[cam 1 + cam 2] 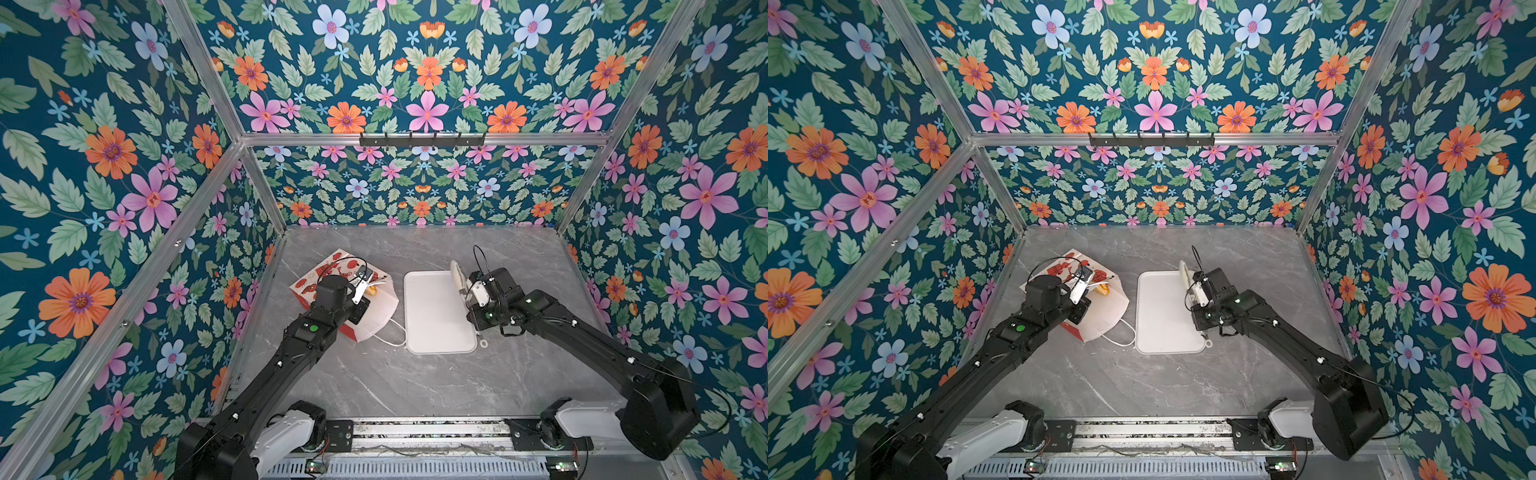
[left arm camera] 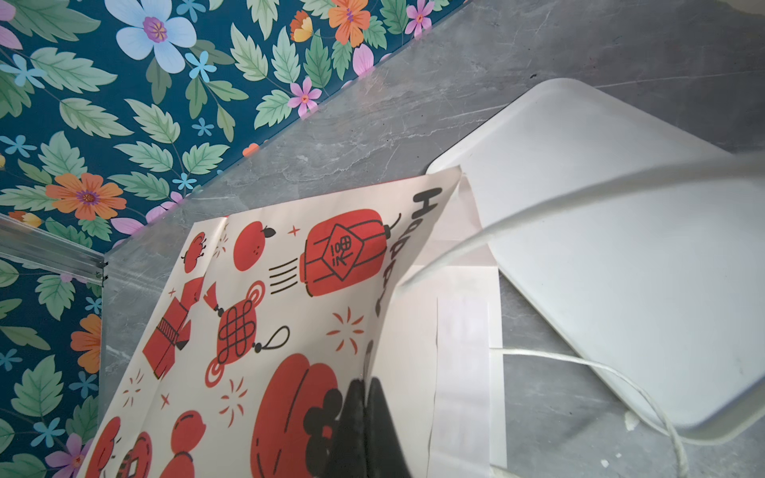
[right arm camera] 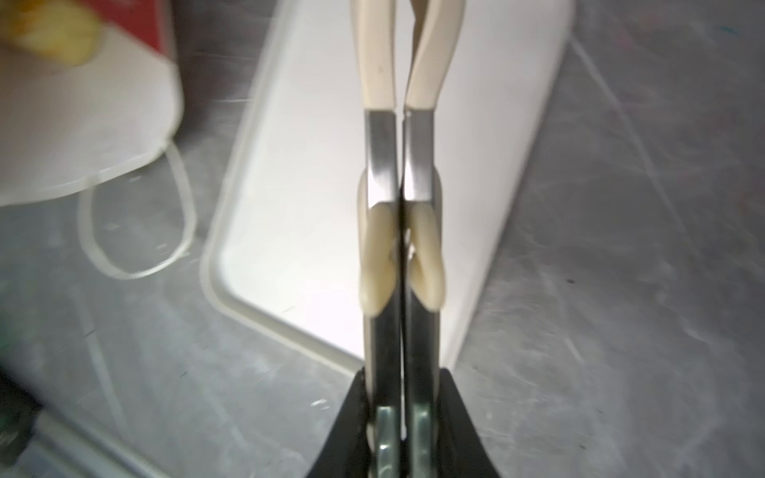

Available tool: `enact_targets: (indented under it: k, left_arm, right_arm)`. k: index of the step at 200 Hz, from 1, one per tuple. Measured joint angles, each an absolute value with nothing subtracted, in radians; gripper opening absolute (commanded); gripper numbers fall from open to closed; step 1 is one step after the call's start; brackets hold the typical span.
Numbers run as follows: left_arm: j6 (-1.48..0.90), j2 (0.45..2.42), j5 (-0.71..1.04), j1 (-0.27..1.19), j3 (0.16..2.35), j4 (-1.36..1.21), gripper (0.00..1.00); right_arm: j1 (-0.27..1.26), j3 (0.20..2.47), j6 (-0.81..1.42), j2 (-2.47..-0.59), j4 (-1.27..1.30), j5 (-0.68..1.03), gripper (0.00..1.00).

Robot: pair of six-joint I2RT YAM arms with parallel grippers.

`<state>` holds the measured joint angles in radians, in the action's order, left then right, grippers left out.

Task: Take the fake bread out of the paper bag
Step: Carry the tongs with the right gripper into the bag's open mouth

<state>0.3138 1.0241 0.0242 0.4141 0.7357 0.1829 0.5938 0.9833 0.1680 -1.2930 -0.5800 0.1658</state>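
The paper bag lies on its side at the table's left, its white-lined mouth facing the tray. Yellow fake bread shows just inside the mouth, and as a blur in the right wrist view. My left gripper is shut on the bag's upper rim, holding the mouth open. My right gripper is shut on metal tongs. Their cream tips are pressed together with nothing between them, above the tray's far right part.
A white rectangular tray lies bare right of the bag. The bag's white cord handle trails on the grey marble table between bag and tray. Floral walls close in the left, back and right sides.
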Motion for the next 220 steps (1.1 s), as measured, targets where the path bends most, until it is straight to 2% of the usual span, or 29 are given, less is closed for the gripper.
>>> enact_targets:
  k: [38, 87, 126, 160, 220]
  left_arm:
    - [0.313, 1.021, 0.025, 0.414, 0.736, 0.183, 0.0]
    - [0.313, 1.013, 0.025, 0.414, 0.736, 0.183, 0.0]
    - [0.313, 1.005, 0.025, 0.414, 0.736, 0.184, 0.0]
    - [0.313, 1.002, 0.029, 0.414, 0.736, 0.184, 0.0]
    - [0.313, 1.002, 0.036, 0.414, 0.736, 0.187, 0.0]
  right_arm:
    - [0.785, 1.053, 0.062, -1.375, -0.583, 0.263, 0.15]
    - [0.894, 1.162, -0.02, -1.581, -0.586, 0.257, 0.15]
    - [0.901, 1.243, -0.062, -1.69, -0.57, 0.223, 0.16]
    - [0.889, 1.328, -0.08, -1.809, -0.569, 0.15, 0.22]
    - [0.846, 1.424, -0.06, -1.871, -0.549, 0.093, 0.29]
